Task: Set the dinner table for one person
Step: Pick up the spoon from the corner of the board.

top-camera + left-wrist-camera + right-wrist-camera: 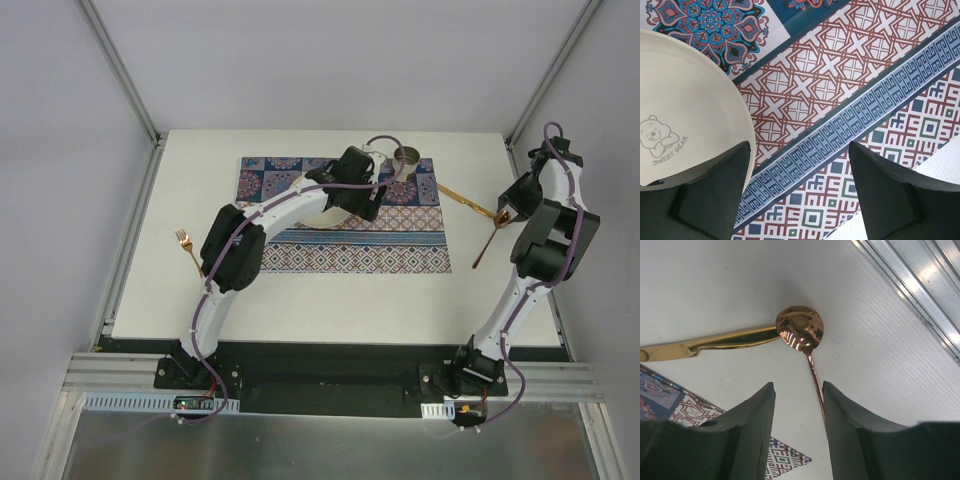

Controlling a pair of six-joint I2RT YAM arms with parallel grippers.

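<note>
The white dinner table (300, 305) carries a blue-and-red patterned placemat (400, 250). A cream plate (690, 95) with a bear drawing lies on the mat, mostly hidden under my left arm in the top view. My left gripper (799, 145) hangs open over the mat's striped bands (840, 100), its left finger above the plate's rim. To the right of the mat lie a gold knife (710, 344) and a copper spoon (800, 329). My right gripper (798, 385) stands open over the spoon's handle, which runs along the right finger's inner edge.
A metal cup (408, 160) stands at the mat's far edge, close to my left wrist. A copper fork (187, 248) lies on the table left of the mat. Aluminium frame rails (920, 285) run near the spoon on the right.
</note>
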